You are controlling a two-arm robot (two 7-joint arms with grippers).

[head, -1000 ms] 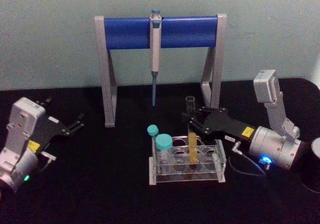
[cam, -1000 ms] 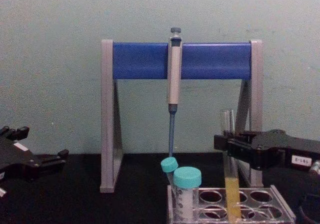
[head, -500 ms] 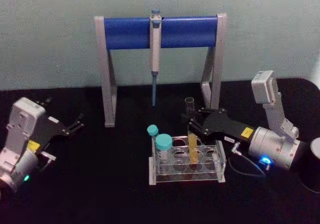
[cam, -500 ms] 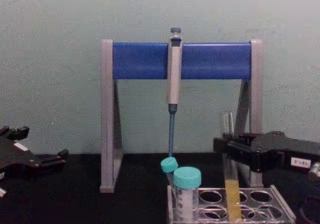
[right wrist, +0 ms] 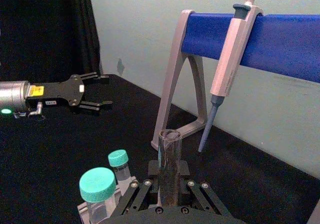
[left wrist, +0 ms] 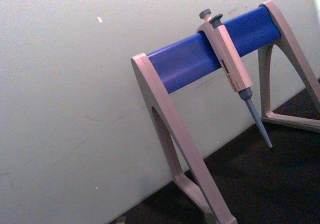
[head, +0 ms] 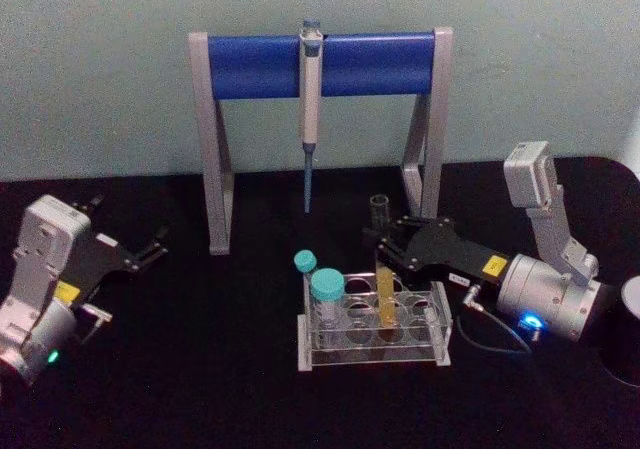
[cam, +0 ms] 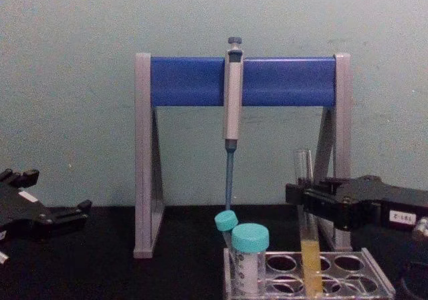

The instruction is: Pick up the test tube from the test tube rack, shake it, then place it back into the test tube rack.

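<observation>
- The test tube (head: 384,287) stands upright, its lower end in a hole in the back row of the test tube rack (head: 372,357), right of the rack's middle. Yellow-orange liquid fills its lower part.
- The right claw (head: 384,245) reaches in from the surface's right edge and pinches the tube's clear upper part just above the rack.
- Two teal-capped tubes (head: 326,299) stand in the rack's left-hand holes; the remaining holes look empty.
- The rack sits mid-surface. Behind it, toward the back edge, the pipette stand (head: 250,65) carries a pipette (head: 311,99) hanging tip-down, apart from the tube.
- The left claw (head: 153,248) hangs near the left edge, fingers spread, holding nothing.
</observation>
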